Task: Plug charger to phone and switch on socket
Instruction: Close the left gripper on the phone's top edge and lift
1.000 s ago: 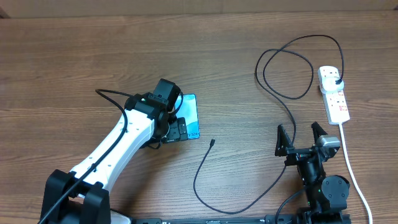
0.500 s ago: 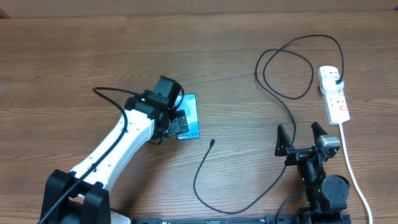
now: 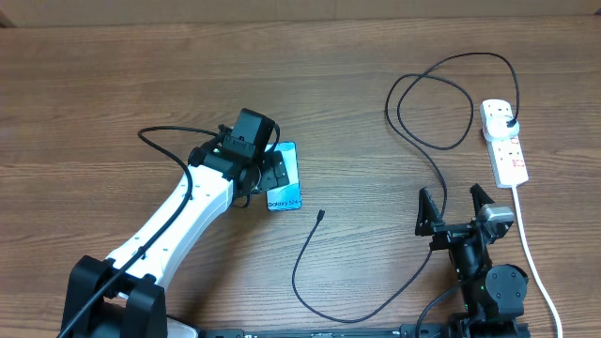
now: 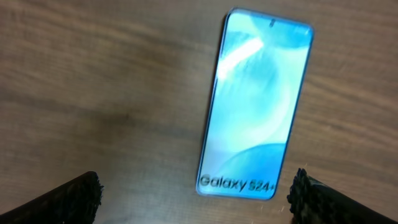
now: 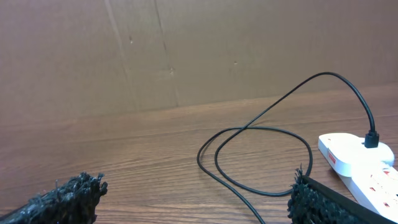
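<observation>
L fingers (image 4: 71, 200) have shifted over the phone (image 4: 255, 106) since 1 s ago: its lettering, covered then in overhead view, now shows. Phone itself unmoved. L fingers spread fully, gripping nothing. Phone lies flat on tabletop (image 3: 113, 84), lettered end btwn the tips, nearer the frame-right one, gap each side. R fingers (image 5: 68, 199) unchanged, spread fully, empty. Charger (image 3: 413, 122) loops lie ahead of them, its plug (image 3: 508, 123) seated in socket (image 3: 507, 155). Connector tip (image 3: 321, 215) lies loose btwn both sets of fingers, near phone, not touching.
</observation>
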`<move>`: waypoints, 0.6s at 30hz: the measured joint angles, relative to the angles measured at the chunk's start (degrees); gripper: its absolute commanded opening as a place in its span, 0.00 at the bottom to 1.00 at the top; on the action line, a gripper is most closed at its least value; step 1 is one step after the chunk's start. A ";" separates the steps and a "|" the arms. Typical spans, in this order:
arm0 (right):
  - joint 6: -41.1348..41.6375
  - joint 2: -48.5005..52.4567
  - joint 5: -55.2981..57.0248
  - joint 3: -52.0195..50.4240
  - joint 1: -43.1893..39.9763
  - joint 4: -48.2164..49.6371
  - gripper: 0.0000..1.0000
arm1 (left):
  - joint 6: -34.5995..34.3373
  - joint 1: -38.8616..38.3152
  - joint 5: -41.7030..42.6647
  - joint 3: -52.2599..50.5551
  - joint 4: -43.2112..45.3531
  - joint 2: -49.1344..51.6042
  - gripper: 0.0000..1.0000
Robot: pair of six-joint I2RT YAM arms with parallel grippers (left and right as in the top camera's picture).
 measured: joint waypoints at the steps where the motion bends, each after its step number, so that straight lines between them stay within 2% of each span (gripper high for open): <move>1: 0.00 0.00 0.00 0.00 0.00 -0.04 1.00 | 0.00 0.00 -0.26 0.00 1.18 0.00 1.00; 10: -0.02 0.00 0.00 0.00 0.00 -0.02 1.00 | -0.07 0.00 -2.08 0.00 6.64 0.87 1.00; 18: -0.04 0.00 0.00 0.00 0.00 -0.04 1.00 | -0.11 -0.26 -2.08 0.00 9.01 9.05 1.00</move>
